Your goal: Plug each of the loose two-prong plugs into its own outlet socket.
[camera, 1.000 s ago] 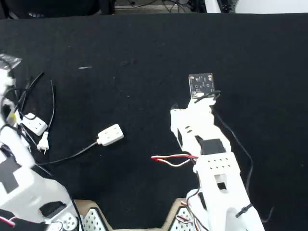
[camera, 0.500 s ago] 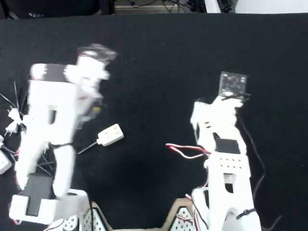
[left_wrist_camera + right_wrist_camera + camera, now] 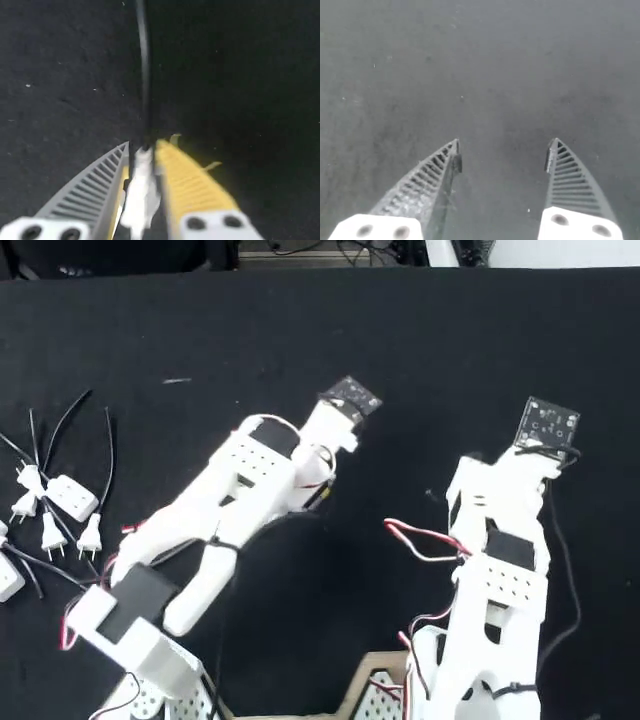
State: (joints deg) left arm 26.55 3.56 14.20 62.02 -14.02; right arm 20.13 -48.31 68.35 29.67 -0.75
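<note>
At 9 o'clock in the high view, hard against the left edge of the desk (image 3: 450, 330), a white outlet socket (image 3: 71, 497) lies among thin black leads (image 3: 108, 455). Loose two-prong plugs (image 3: 88, 536) sit just beside it toward 6 o'clock, and a second white block (image 3: 5, 580) is cut by the frame edge. The left arm (image 3: 250, 480) slants from 7 o'clock up to the middle of the desk. Its left tool (image 3: 144, 145) is pinched nearly closed on what looks like a narrow white plug (image 3: 142, 185), blurred, whose black cord (image 3: 144, 75) runs straight out ahead over the cloth. A broad strip of black cloth separates this arm from the right arm (image 3: 500, 540), which rises from 5 o'clock toward 3 o'clock. The right tool (image 3: 505, 142) is spread wide, holding nothing, above plain cloth and well apart from the desk's far edge at 12 o'clock.
</note>
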